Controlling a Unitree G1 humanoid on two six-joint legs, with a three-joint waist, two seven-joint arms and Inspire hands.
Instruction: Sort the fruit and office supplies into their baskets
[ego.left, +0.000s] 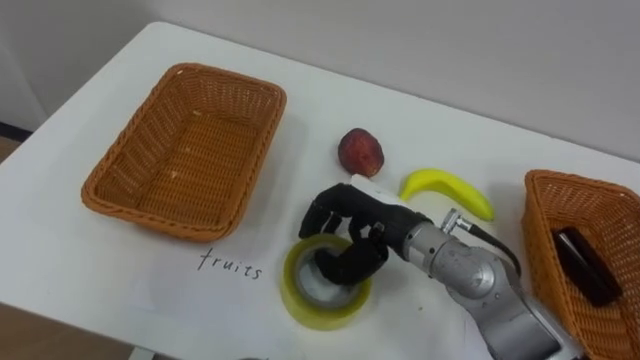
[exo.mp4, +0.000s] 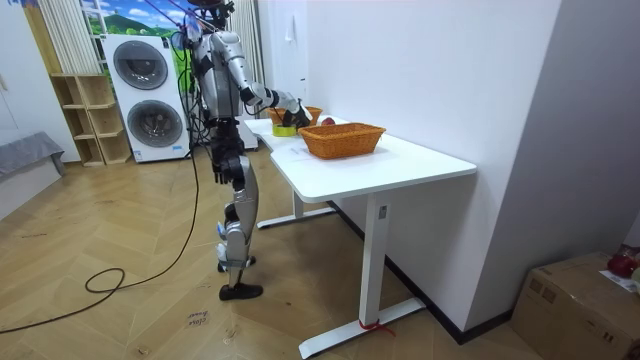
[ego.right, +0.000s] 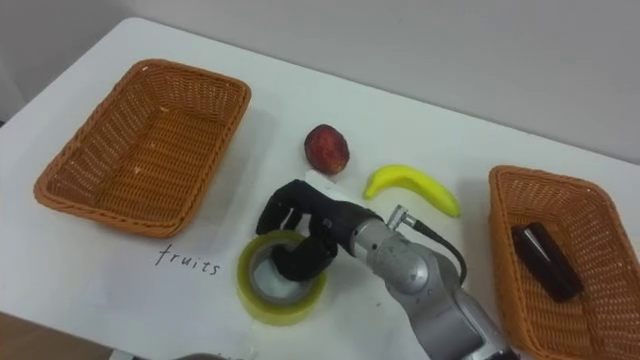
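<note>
Left wicker basket (ego.left: 190, 150) at table's 10 o'clock. Yellow tape roll (ego.left: 300, 298) near 6 o'clock edge. Right hand (ego.left: 347, 213) curled over its rim, thumb inside, pinching the wall. Peach (ego.left: 360, 152) at hand's 12, banana (ego.left: 447, 190) at 2. Right basket (ego.left: 600, 212) holds dark case (ego.left: 585, 265).

We see a white worktop (ego.left: 60, 250) against a pale wall, stacked washing machines (exo.mp4: 150, 100) beside a wooden shelf (exo.mp4: 85, 120), and a cardboard box (exo.mp4: 585, 300) on the parquet floor (exo.mp4: 120, 220).

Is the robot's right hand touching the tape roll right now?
Touching. In the left eye view the right hand curls its fingers over the rim of the tape roll, thumb inside the hole.
</note>
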